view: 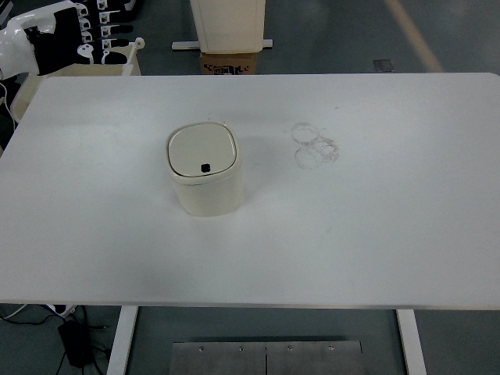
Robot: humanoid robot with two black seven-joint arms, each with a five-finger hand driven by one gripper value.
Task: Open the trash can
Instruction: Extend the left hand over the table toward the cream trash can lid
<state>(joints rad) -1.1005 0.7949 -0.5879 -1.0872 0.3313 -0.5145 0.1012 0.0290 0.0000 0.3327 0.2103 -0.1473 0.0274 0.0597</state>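
Note:
A small cream trash can (205, 170) stands on the white table (375, 226), left of the middle. Its rounded square lid (201, 148) is closed and lies flat. A small black button (205, 167) sits at the lid's near edge. Only my left hand is in view.
Faint ring marks (315, 144) show on the table to the right of the can. Beyond the far edge stand a cardboard box (230, 62) and a white panel (229, 23). My white and black left hand is at the far left corner. Cables (74, 340) lie on the floor at lower left.

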